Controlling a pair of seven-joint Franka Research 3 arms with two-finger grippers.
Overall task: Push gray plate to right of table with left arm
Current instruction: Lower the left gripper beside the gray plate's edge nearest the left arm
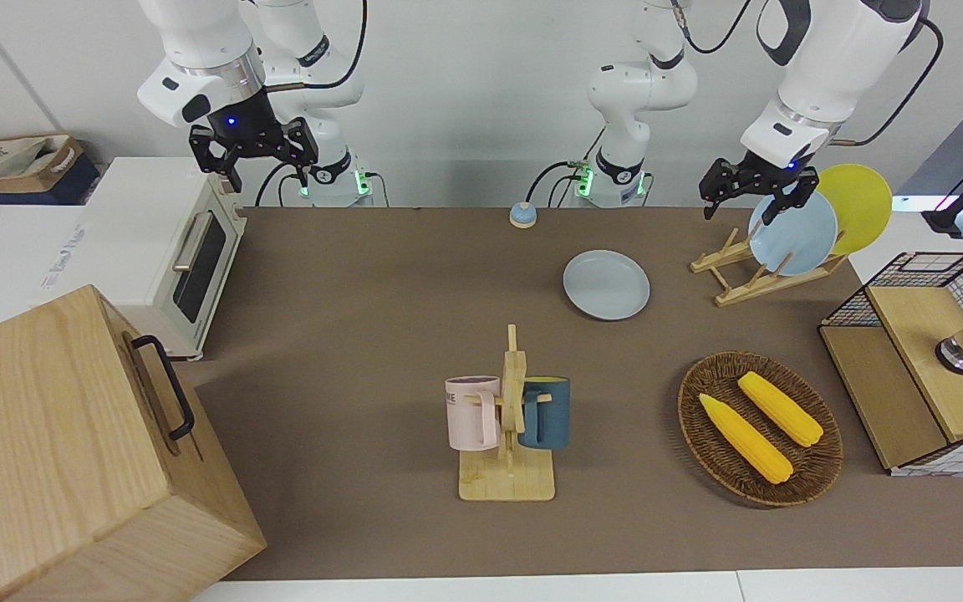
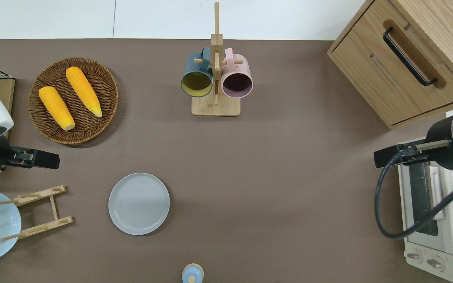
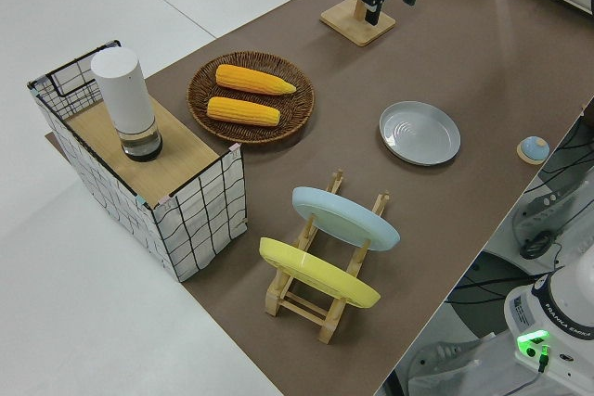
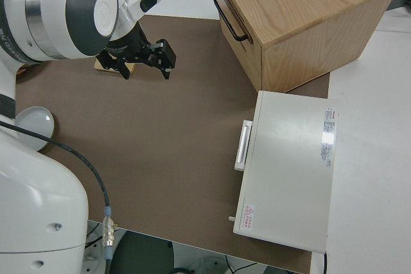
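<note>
Op A: Brown surface (image 2: pixel 289 177), gray plate (image 2: pixel 139 203) flat on it, nr the robots' edge, beside the dish rack (image 2: pixel 37 212).

Op B: I've got left end effector (image 1: pixel 753 196) up over the rack end, fingers apart, holding nothing. Plate lies toward right arm's end from it. Right arm parked.

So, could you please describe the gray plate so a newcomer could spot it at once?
On the brown table, find the wooden plate rack. Beside it, toward the table's middle, lies the round pale grey-blue plate. It alone lies flat on the mat; the light-blue plate and yellow plate stand in the rack.
</note>
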